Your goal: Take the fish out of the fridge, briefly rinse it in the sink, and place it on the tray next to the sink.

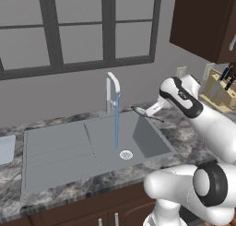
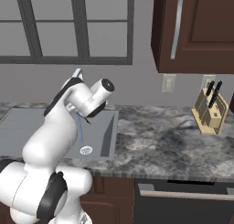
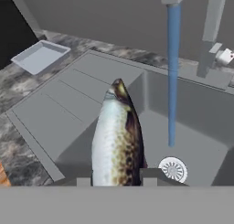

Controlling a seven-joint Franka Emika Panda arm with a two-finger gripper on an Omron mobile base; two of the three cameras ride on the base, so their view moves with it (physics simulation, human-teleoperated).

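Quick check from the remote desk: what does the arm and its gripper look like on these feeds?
The arm is glossy white, built of rounded, bulbous segments with black bands and round dark caps at the joints. No loose cables or markings show. The gripper ends in two small dark grey, blocky fingertips, seen in the hand view.

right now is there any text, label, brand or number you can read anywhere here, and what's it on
None: no readable text, label, brand or number shows in any view.
The fish in the gripper, the sink, faucet, tray, knife block, wall outlets and cabinet are all unmarked.
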